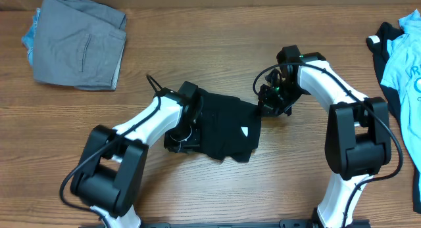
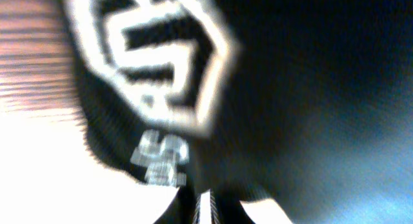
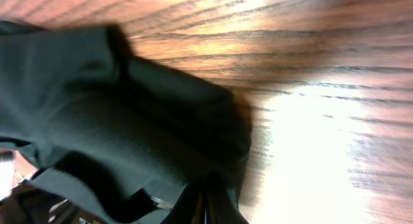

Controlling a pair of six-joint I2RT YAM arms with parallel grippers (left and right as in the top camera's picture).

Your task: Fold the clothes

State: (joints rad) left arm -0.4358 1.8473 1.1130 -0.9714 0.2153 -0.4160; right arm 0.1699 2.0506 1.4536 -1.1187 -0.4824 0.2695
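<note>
L tool (image 1: 179, 140) pinching black tee (image 1: 227, 126) | R tool (image 1: 271, 104) pinching other edge (tee bunched)

Overhead, even bright light leaves the desk (image 1: 217, 188) sharp. Both wrist views are blurred, the black T-shirt (image 2: 310, 88) smeared, white glare washing out the wood.

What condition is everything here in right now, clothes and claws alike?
black T-shirt: partly folded, bunched between both grippers.
grey garment: folded, lying at the far left corner.
light blue shirt: unfolded, at the right edge, partly out of view.
left gripper: shut on the black T-shirt.
right gripper: shut on the black T-shirt.
</note>
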